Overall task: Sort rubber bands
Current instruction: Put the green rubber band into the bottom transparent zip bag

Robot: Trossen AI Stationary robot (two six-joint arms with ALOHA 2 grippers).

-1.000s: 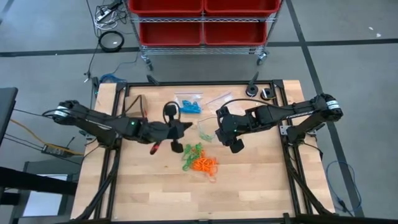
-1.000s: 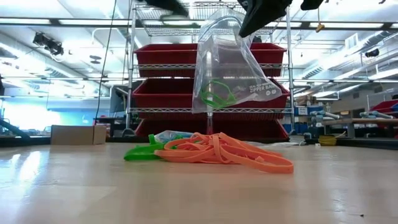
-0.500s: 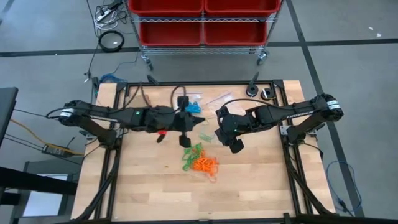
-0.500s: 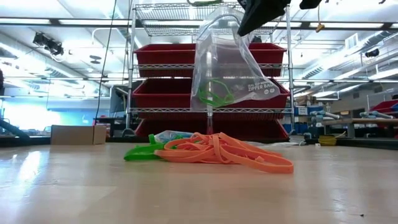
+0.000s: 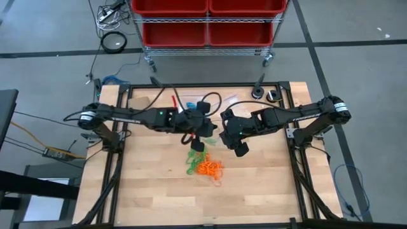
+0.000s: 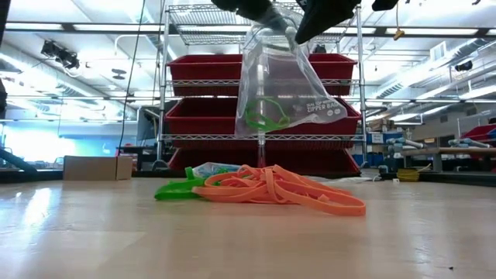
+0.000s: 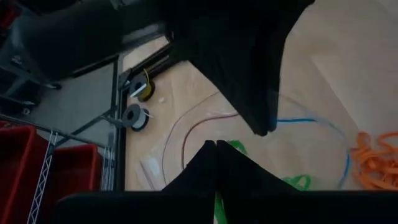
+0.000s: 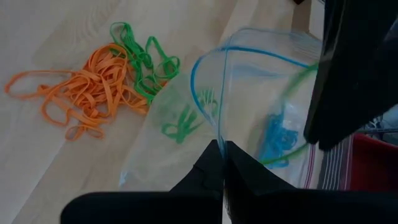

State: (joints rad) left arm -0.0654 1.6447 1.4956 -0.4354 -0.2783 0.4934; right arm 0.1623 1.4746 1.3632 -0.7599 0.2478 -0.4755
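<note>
Your right gripper (image 5: 224,135) is clamped shut on the rim of the clear zip bag (image 6: 283,85), holding it lifted off the worktop (image 5: 146,184) with its mouth open; keep that grip firm and the bag steady. Green bands (image 6: 266,115) already lie in the bottom of the hanging bag.

Your left gripper (image 5: 202,130) sits at the bag mouth, just beside the right gripper. Its fingers look almost together on a green band (image 8: 292,84) at the opening, but the wrist view does not settle whether they have parted, so treat the state as uncertain.

To do the drop well:
1. Hold the left gripper directly above the opening, inside the blue zip line (image 8: 208,59).
2. Part the fingers fully so the band falls clear.
3. Withdraw straight up, avoiding the bag wall.

The remaining rubber bands (image 5: 205,164), an orange and green tangle, lie on the worktop below and just beyond both grippers. A second bag holding blue bands (image 8: 277,134) lies near the right gripper.
</note>
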